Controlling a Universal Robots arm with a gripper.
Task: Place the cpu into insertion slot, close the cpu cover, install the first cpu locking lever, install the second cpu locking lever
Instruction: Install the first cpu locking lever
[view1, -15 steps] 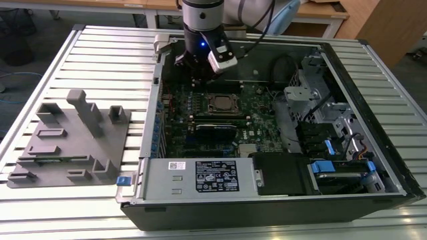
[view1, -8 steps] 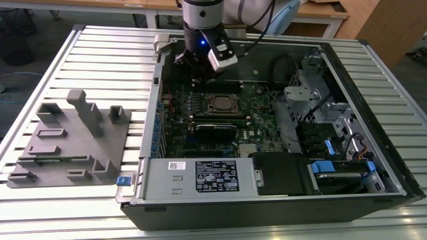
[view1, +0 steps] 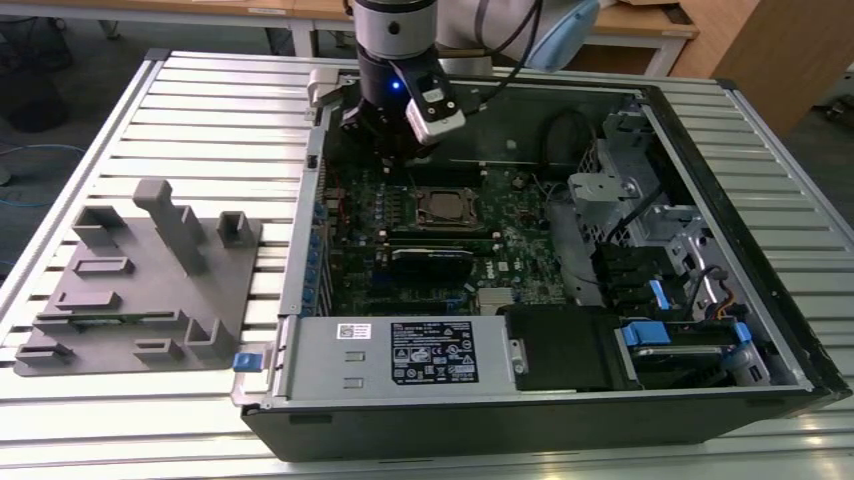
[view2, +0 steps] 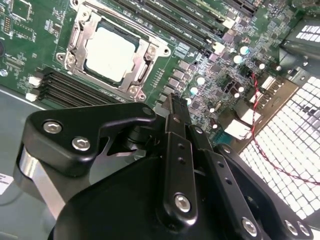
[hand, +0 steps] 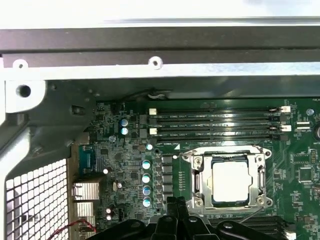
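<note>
Chip seated, cover down over it; gripper hangs near them, jaws pinched together and empty: latching stage, I judge, needing fine aim.

This is looking like a robotics lab or workshop: a robot arm is hanging over an open computer case that is lying on a ribbed aluminium surface, a grey moulded fixture is sitting beside it, and wooden desks are standing behind.
</note>
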